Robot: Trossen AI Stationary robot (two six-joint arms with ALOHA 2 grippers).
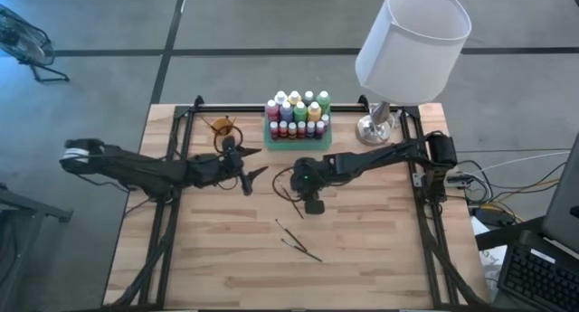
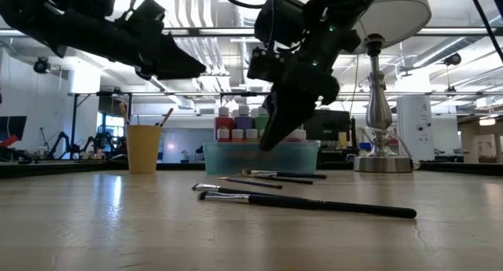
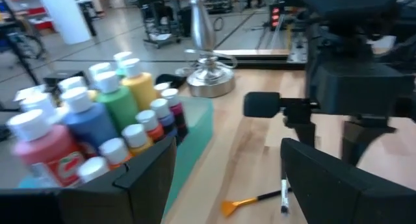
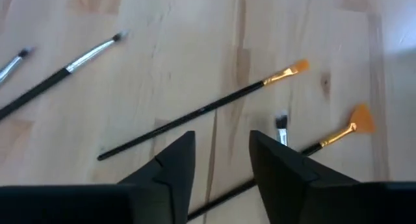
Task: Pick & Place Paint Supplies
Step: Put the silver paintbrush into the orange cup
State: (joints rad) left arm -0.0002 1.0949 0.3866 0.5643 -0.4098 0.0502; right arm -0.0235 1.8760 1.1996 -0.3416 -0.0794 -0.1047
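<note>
We're on the brush-picking step: right gripper (image 4: pixel 221 160) hangs low over the middle of the table, jaws part open and holding nothing, straddling the long orange-tipped paintbrush (image 4: pixel 201 111), with more brushes (image 1: pixel 298 240) loose toward the near edge. Left gripper (image 1: pixel 251 161) hovers beside the orange cup (image 1: pixel 223 131), jaws spread wide and empty; paint bottles (image 1: pixel 297 115) sit in the green tray (image 1: pixel 298 141) at the far edge. Next we likely drop onto that handle and close on it.
</note>
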